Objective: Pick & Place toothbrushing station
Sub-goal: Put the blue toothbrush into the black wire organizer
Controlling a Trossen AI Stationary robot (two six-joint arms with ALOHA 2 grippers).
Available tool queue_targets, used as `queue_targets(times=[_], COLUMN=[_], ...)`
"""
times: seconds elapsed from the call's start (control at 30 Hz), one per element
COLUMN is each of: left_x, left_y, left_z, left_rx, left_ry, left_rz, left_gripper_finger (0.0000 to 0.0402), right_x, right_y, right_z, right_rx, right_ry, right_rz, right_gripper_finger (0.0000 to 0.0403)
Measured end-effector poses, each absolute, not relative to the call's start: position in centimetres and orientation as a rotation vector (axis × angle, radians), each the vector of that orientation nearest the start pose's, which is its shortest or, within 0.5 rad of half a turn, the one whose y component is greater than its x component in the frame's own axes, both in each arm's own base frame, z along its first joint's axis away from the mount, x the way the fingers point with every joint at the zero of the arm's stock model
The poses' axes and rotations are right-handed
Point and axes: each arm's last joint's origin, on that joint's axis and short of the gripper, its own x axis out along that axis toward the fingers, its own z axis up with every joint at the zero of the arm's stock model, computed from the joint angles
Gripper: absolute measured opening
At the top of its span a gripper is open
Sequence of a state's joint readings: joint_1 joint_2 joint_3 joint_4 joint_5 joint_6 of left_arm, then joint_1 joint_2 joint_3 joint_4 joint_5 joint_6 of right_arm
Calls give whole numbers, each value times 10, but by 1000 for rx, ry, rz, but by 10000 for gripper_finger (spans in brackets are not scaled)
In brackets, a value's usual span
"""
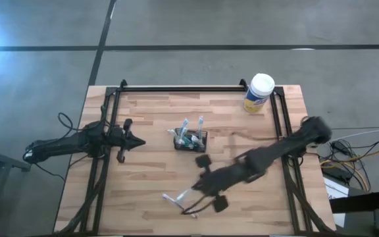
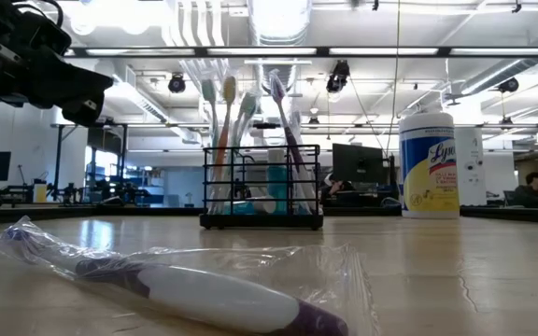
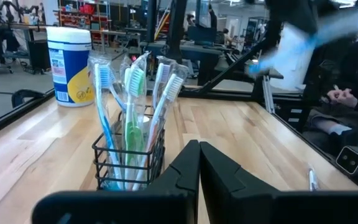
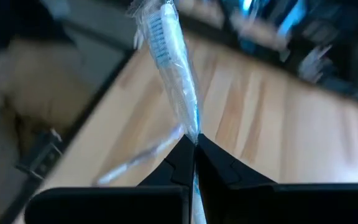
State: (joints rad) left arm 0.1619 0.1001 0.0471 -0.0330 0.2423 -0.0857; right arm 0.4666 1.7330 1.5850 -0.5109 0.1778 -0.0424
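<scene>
The black wire-mesh holder (image 1: 190, 140) stands on its base at the table's middle, with several wrapped toothbrushes upright in it; it also shows in the low view (image 2: 262, 187) and the left wrist view (image 3: 129, 158). My left gripper (image 1: 137, 141) is shut and empty, to the left of the holder, pointing at it (image 3: 199, 152). My right gripper (image 1: 193, 193) is near the table's front, shut on a wrapped toothbrush (image 1: 176, 196) with blue bristles (image 4: 166, 43). My right gripper pinches the wrapped toothbrush between its two fingers, on the handle part (image 4: 193, 132) below the head. The brush runs on along the fingers' line, its bristle head (image 4: 161, 34) away from them. It is clear of the table.
A white-lidded, yellow-labelled wipes canister (image 1: 260, 93) stands at the far right corner. A wrapped toothbrush with a white and purple handle (image 2: 194, 294) lies on the table close to the low camera. A black frame (image 1: 176, 89) runs along the table's edges.
</scene>
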Motion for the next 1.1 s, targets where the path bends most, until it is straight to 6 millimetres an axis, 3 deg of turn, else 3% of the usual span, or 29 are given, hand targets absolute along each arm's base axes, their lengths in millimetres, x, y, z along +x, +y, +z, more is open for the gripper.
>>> queue_targets(times=[0.1,0.27,0.53,1.1], left_x=[101,101,101,101], left_y=[9,10,10,10], left_z=[169,170,170,171], left_rx=[-99,-94,-93,-71], left_ry=[80,62,59,49], left_rz=[-74,-63,-59,-46], left_gripper_finger=[14,14,14,14], right_x=[322,269,200,121], right_y=[151,119,87,50], right_z=[344,342,313,251], right_rx=[-229,-184,-61,-29], right_ry=[490,294,41,-196], right_rz=[279,270,299,259], right_gripper_finger=[7,8,8,8])
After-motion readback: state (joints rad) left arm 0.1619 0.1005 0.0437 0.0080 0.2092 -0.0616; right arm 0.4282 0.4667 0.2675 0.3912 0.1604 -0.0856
